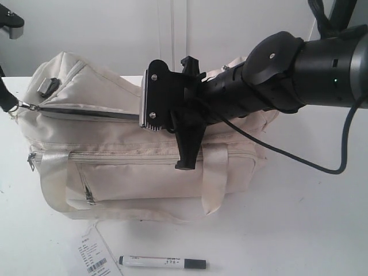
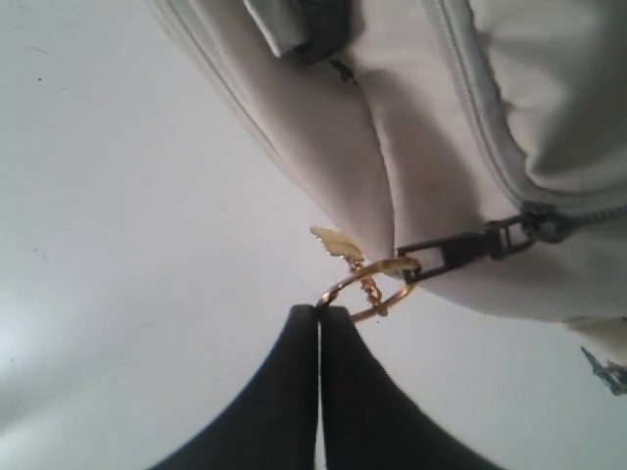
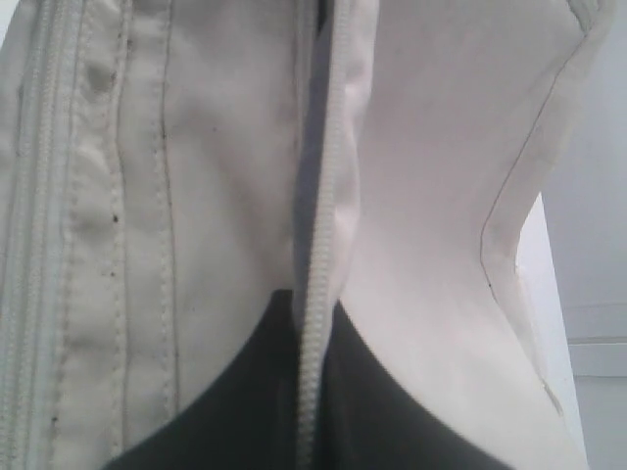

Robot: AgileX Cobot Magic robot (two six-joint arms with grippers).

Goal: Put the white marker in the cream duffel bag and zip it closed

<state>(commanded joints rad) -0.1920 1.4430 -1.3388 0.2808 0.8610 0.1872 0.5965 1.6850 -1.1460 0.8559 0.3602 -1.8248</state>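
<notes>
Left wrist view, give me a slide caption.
Left gripper pinches the gold ring on the cream bag's zipper pull.

The right hand [image 3: 312, 308] pinches the zipper edge [image 3: 323, 186] of the cream duffel bag [image 3: 441, 196].

One cream duffel bag [image 1: 115, 167], one white marker [image 1: 163, 263], one paper tag [image 1: 95, 257] (barcoded) and one white table [image 1: 299, 218].

The duffel bag [image 1: 115, 167] lies on the bench [image 1: 299, 218]; the marker [image 1: 163, 263] lies on the bench in front of it, apart from it, just right of a paper tag [image 1: 92, 256]. The left end effector [image 2: 318, 311] sits at the bag's left end, closed on the zipper pull ring [image 2: 367, 289]. The right end effector [image 3: 312, 308] reaches over the bag's top from the right, the top zipper [image 3: 316, 245] between its fingers.
</notes>
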